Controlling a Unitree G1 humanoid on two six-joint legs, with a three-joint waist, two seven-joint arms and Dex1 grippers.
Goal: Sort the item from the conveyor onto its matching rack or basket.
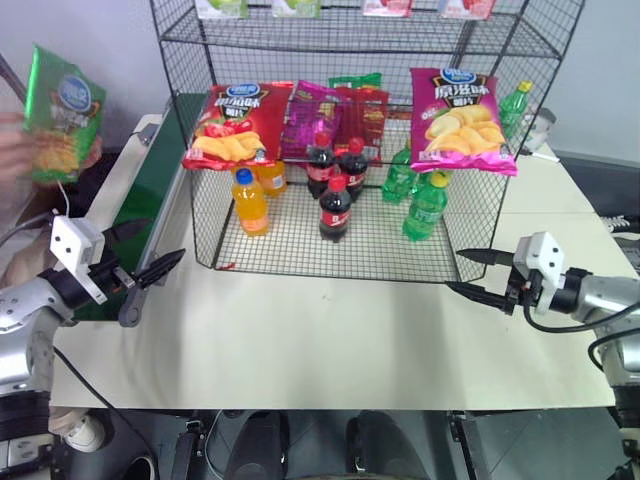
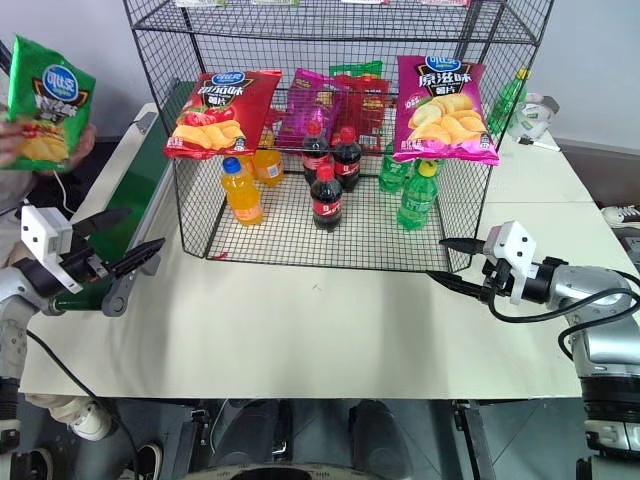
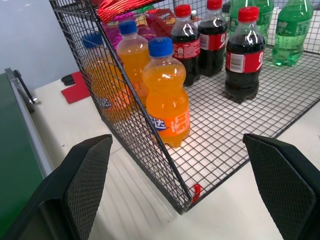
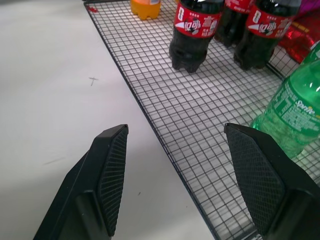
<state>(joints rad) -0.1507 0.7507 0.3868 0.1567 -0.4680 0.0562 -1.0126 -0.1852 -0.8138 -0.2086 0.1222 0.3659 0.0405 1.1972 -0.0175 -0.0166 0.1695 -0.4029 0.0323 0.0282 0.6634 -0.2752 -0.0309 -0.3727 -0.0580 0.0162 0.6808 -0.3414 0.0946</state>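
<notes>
- Cream surface lies bare between my two hands, open room before the rack.
- Left fingers spread wide, empty; right fingers spread, empty.
- Farther off, a person's hand holds the green bag upright, long axis vertical, above the conveyor, well apart from my left fingers.

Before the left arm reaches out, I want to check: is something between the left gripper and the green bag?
No object blocks it, but the green bag is held up by a person's hand above the conveyor, apart from the open left gripper.
</notes>
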